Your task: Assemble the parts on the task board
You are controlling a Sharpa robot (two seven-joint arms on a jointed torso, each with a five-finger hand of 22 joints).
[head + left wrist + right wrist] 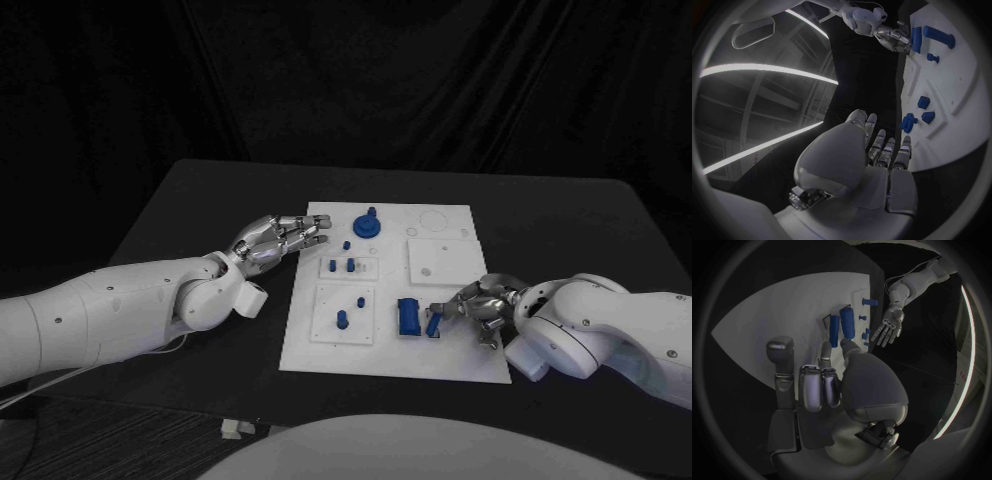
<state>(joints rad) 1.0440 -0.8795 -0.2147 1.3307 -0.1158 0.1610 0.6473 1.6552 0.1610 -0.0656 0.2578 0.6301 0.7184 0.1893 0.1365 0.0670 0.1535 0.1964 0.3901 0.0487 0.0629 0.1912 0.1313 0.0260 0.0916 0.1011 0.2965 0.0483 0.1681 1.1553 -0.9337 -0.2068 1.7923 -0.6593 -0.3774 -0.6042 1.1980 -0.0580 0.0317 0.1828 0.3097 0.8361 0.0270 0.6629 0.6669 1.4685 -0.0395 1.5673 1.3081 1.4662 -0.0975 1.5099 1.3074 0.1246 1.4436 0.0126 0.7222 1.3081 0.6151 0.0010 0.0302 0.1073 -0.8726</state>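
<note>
Task board (433, 335) flat at middle of black worktop (202, 210), blue parts spread over it. Left hand (277, 240) hovers at board's left edge, fingers (879, 145) stretched out and apart, holding nothing. Right hand (483, 303) at board's right edge, fingers (820, 385) curled beside small tilted blue piece (411, 317) (fingertip seems to touch it, grip unclear). Round blue part (366, 224) stands near board's far edge; small pegs (343, 266) sit mid-left.

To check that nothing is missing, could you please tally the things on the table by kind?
Task board: 1
Blue parts: 8, as far as the head view shows
Hands: 2, left hand and right hand
Total: 11
</note>
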